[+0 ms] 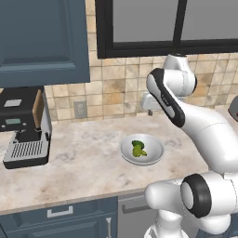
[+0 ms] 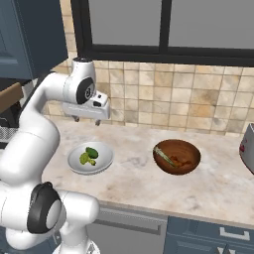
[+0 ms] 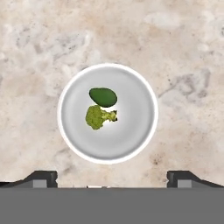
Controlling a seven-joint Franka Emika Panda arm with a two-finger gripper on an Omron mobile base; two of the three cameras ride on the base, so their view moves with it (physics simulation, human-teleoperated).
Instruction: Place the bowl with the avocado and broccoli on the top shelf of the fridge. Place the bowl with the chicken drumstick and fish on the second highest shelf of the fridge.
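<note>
A wide white-grey bowl sits on the marble counter, seen from straight above in the hand view. It holds a smooth dark green avocado and a bumpy yellow-green broccoli floret. My gripper hangs open well above the bowl, fingers pointing down, nothing between them. From the right base view the gripper hovers over the far edge of this bowl. A reddish-brown bowl with the chicken drumstick and fish stands to its right. The left base view shows the white bowl mid-counter. The fridge is out of view.
A black and silver coffee machine stands at the counter's left end under a blue wall cabinet. A pale appliance sits at the right edge. A tiled wall and a window lie behind; blue drawers below.
</note>
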